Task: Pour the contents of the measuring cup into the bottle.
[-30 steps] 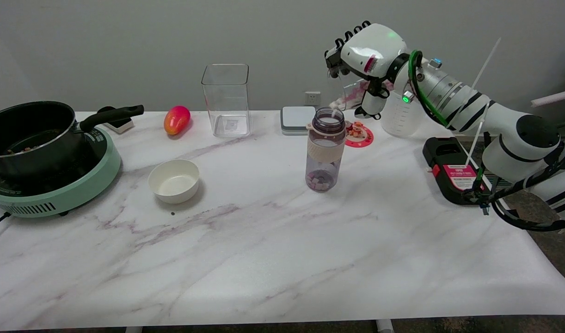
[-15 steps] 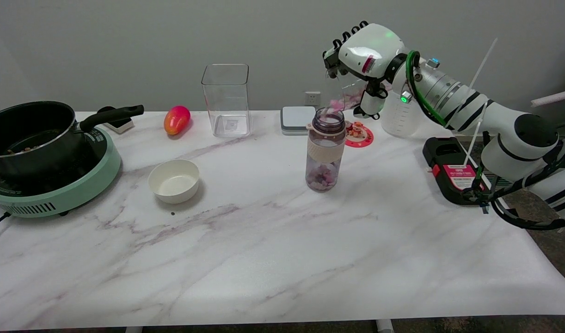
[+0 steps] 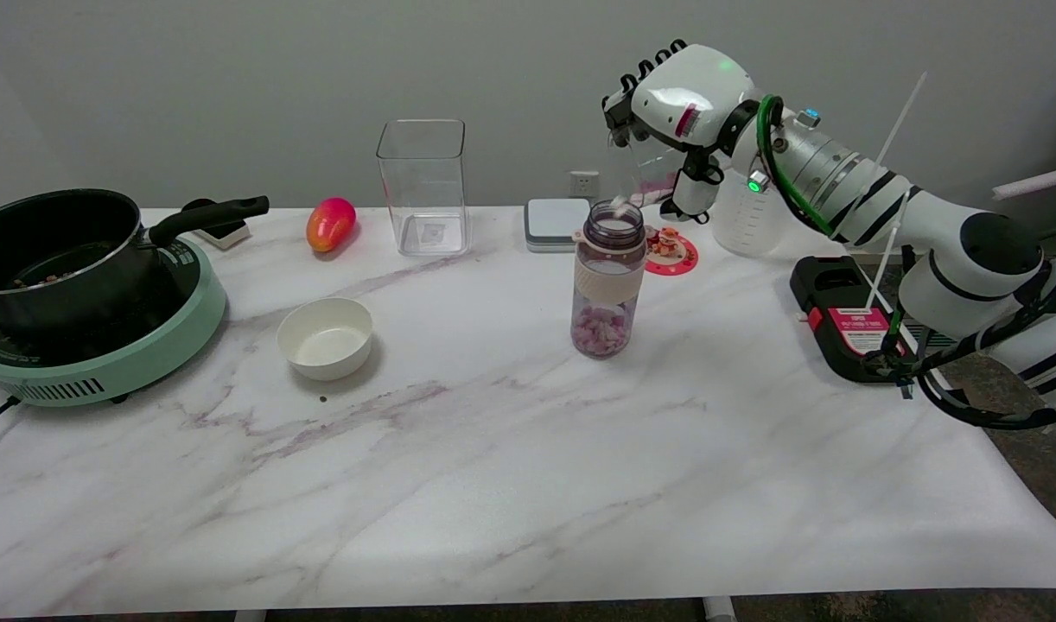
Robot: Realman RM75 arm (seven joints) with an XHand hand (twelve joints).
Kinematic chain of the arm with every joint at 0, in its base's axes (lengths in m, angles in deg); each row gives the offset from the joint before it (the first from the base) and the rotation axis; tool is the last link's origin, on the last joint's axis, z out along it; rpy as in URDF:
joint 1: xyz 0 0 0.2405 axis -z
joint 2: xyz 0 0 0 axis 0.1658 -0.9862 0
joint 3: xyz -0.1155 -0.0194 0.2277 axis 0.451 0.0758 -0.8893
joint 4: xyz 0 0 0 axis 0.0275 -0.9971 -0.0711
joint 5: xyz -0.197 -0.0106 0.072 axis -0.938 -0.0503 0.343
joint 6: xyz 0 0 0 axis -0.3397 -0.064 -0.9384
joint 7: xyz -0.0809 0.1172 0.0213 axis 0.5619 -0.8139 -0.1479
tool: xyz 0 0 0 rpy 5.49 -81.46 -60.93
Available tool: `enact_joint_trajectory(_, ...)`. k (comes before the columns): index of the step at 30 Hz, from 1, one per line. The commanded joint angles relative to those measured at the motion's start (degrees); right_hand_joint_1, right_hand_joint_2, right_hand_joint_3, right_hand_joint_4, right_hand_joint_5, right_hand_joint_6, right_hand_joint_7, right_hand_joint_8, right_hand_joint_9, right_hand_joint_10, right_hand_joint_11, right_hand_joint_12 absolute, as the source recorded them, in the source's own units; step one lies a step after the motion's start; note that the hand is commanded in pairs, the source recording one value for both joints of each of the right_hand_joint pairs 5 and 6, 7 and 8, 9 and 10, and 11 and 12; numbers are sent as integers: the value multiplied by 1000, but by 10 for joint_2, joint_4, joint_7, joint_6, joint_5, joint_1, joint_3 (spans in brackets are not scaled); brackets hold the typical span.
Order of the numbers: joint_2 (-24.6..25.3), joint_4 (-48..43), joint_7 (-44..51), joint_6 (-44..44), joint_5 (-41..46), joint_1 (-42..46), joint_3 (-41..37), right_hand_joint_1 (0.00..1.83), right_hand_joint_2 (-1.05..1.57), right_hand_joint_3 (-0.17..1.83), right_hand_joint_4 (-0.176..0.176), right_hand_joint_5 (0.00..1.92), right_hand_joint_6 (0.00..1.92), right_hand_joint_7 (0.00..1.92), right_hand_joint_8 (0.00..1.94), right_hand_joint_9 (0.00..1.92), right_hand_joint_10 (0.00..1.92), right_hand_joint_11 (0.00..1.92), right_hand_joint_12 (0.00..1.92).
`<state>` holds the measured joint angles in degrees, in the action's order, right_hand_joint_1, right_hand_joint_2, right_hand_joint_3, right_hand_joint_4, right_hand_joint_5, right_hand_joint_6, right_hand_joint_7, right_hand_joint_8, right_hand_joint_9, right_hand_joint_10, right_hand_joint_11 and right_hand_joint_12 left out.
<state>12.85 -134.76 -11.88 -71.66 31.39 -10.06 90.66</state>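
Note:
A clear bottle with a purple neck and a beige band stands open near the table's middle, pink and white pieces piled at its bottom. Just above and to the right of its mouth my right hand holds a clear measuring cup, tipped with its lip toward the bottle. A few pink pieces still show inside the cup. One pale piece hangs at the bottle's mouth. The hand covers much of the cup.
A clear square container, a mango and a small white scale stand at the back. A white bowl and a pot on a green cooker are left. A red coaster, a clear jug and a black device lie right.
The cup has tipped further and most of its pink pieces have fallen into the bottle, where the pile has grown. My hand has stayed in about the same place.

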Motion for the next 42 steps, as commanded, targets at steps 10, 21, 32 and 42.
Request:
enact_joint_trajectory(10, -1, 0, 0, 0, -1, 1, 1, 1596, 794, 770, 0, 1762, 1762, 1867, 1867, 1550, 1550, 1406, 1406)
enact_joint_trajectory(21, -1, -6, 0, 2, -21, 5, 1, 1596, 794, 770, 0, 1767, 1767, 1868, 1868, 1550, 1550, 1406, 1406)
enact_joint_trajectory(32, -4, -9, 0, 2, -21, 8, -5, 1591, 808, 760, 0, 1768, 1768, 1871, 1871, 1551, 1551, 1405, 1405)
enact_joint_trajectory(42, -7, -12, 0, 4, -35, 7, -3, 1586, 818, 758, 0, 1775, 1775, 1873, 1873, 1551, 1551, 1404, 1404)
